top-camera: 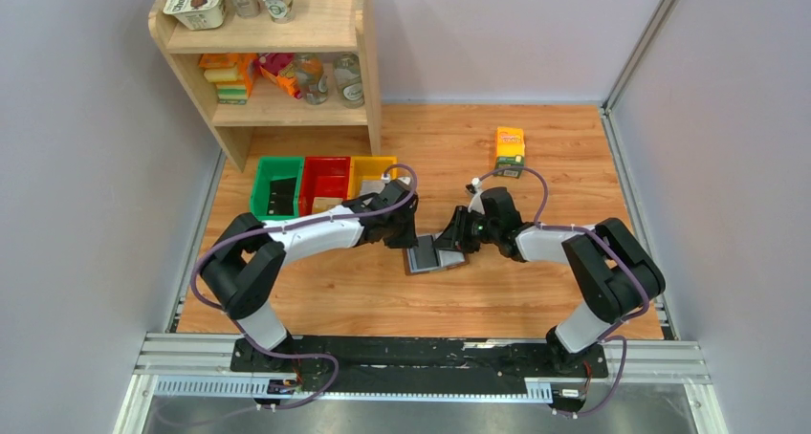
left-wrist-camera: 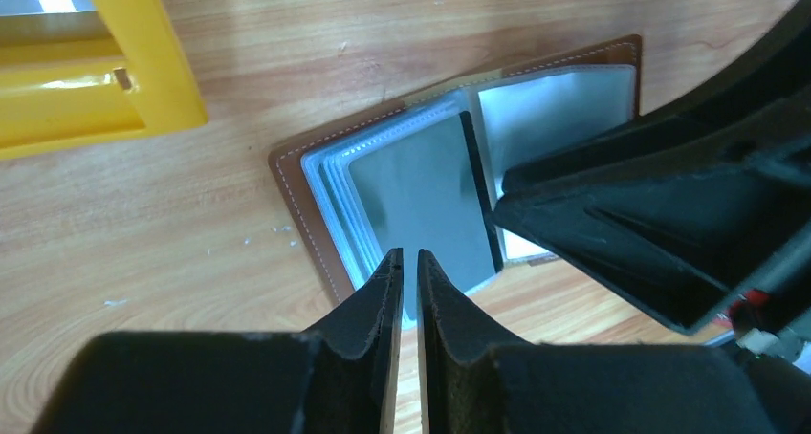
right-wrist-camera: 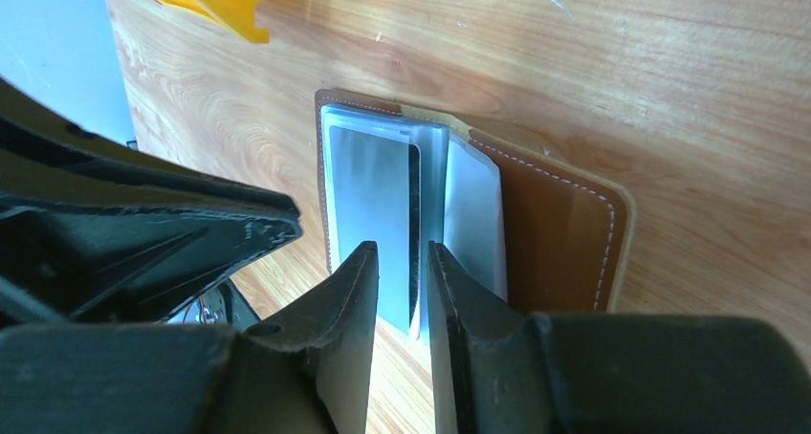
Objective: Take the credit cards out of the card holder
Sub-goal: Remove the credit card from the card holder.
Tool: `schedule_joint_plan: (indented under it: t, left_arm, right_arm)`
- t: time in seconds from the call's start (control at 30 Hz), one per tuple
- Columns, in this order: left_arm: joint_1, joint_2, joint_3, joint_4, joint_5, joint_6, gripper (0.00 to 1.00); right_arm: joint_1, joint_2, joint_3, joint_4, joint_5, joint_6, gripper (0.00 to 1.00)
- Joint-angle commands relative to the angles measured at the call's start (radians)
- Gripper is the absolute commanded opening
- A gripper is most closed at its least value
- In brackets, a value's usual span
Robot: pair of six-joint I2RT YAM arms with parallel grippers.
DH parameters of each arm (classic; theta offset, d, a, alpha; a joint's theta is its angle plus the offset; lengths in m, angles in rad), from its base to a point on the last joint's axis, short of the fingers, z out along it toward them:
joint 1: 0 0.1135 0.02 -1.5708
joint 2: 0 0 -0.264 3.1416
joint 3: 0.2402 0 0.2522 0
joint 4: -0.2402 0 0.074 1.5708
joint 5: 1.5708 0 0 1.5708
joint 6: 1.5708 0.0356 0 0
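Note:
The brown leather card holder (top-camera: 435, 259) lies open on the wooden table between my two grippers, its pale clear sleeves fanned upward. In the left wrist view the holder (left-wrist-camera: 296, 195) shows one pale credit card (left-wrist-camera: 481, 195) face-on in a clear sleeve, with a dark stripe along it. My left gripper (left-wrist-camera: 409, 254) hovers at the near edge of the sleeves, its jaws a thin slit apart with nothing between them. My right gripper (right-wrist-camera: 402, 248) straddles the sleeve with the pale card (right-wrist-camera: 414, 214), jaws a little apart on either side. In the top view both grippers, left (top-camera: 409, 241) and right (top-camera: 451, 238), meet over the holder.
Green (top-camera: 277, 185), red (top-camera: 325, 184) and yellow (top-camera: 371, 174) bins sit behind the left arm. An orange-green carton (top-camera: 509, 152) stands at the back right. A wooden shelf (top-camera: 277, 61) with jars and cups fills the far left corner. Grey walls close in both sides.

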Motion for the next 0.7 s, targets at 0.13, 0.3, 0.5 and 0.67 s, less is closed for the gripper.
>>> schedule_joint_plan:
  t: [0.13, 0.3, 0.5, 0.67]
  left_arm:
    - [0.003, 0.105, 0.051, -0.007, 0.034, 0.030, 0.17]
    - [0.003, 0.133, 0.042, -0.007, 0.062, 0.021, 0.17]
    - [0.003, 0.130, 0.034, 0.007, 0.065, 0.020, 0.17]
    - [0.003, 0.129, 0.032, 0.007, 0.065, 0.021, 0.17]
  right_arm:
    - [0.006, 0.009, -0.002, 0.027, -0.011, -0.015, 0.28]
    - [0.011, 0.021, 0.002, 0.034, -0.013, -0.010, 0.28]
    - [0.017, 0.029, 0.006, 0.051, -0.034, -0.004, 0.28]
    - [0.017, -0.002, 0.009, 0.003, 0.012, -0.024, 0.27]
